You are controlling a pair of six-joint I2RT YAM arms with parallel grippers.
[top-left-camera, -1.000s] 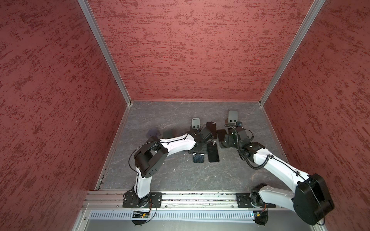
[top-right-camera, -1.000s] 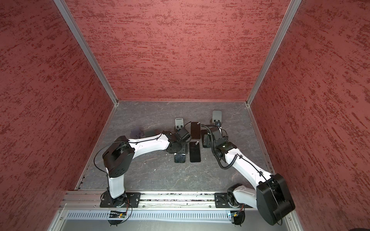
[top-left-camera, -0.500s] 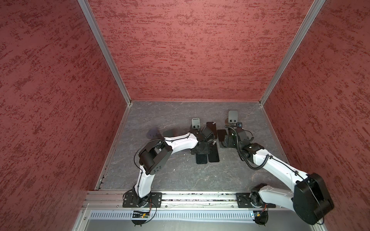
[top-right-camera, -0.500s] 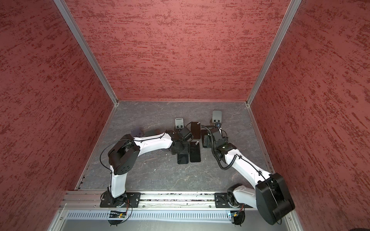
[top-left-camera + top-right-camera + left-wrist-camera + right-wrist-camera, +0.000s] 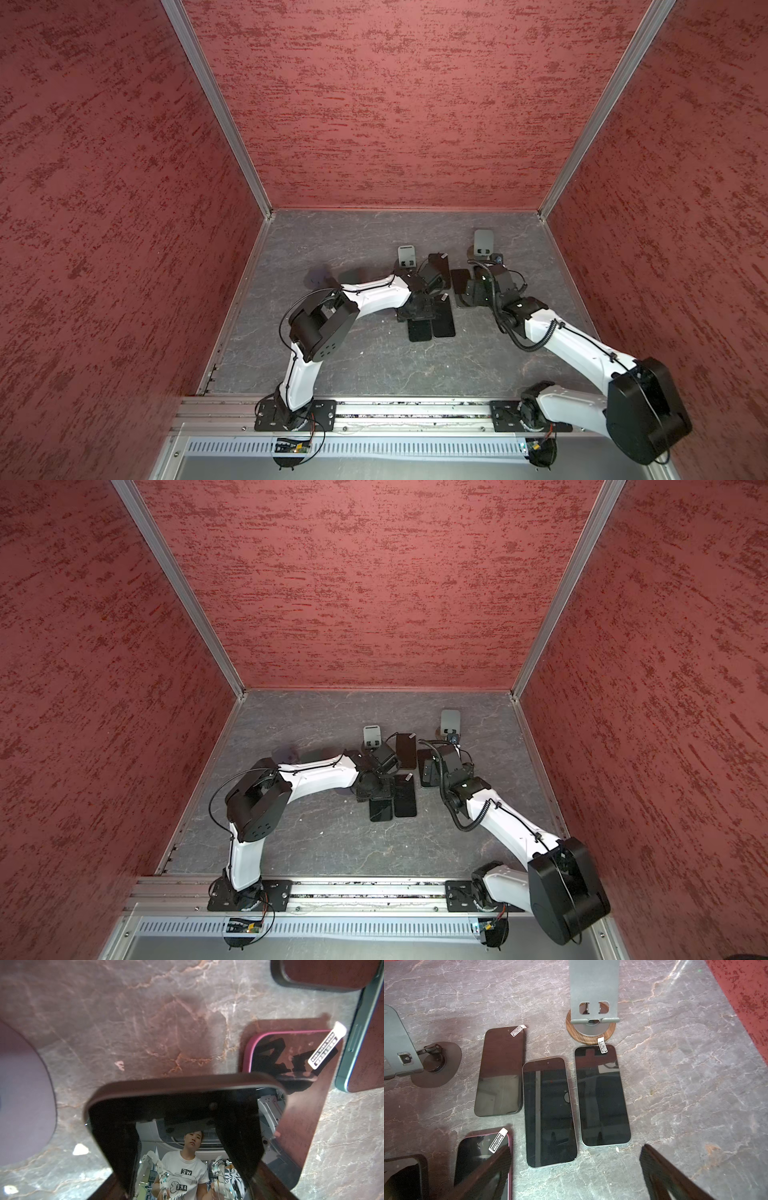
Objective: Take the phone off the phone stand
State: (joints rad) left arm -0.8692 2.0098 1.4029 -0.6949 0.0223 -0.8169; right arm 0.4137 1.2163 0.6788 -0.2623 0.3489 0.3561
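**Phone** (image 5: 187, 1084), black-cased, screen up. It is gripped by its long edges in the left claw (image 5: 176, 1136), with a finger closed on either side. In both top views it sits low over the surface (image 5: 332, 365), on the robot's side of the grey phone stand (image 5: 407, 255) and clear of it. Whether its underside touches the surface cannot be determined.

**Surroundings.**
- A pink-cased phone (image 5: 291, 1059) lies flat directly alongside. In the left wrist view the held phone overlaps one of its edges.
- Three more handsets lie flat farther back: a stickered phone (image 5: 500, 1072), a middle phone (image 5: 550, 1111) and an end phone (image 5: 602, 1095).
- The top of the end phone lies just beside the wood-ringed phone stand (image 5: 591, 1030).

**Arms.**
- The left arm (image 5: 374, 293) has its elbow bent out to the left. Its forearm reaches toward the middle and the wrist is turned downward.
- The right arm (image 5: 573, 345) stretches forward from its base.
- The right claw (image 5: 576, 1147) is spread wide and grips nothing. It is poised above the near ends of the middle phone and the end phone.
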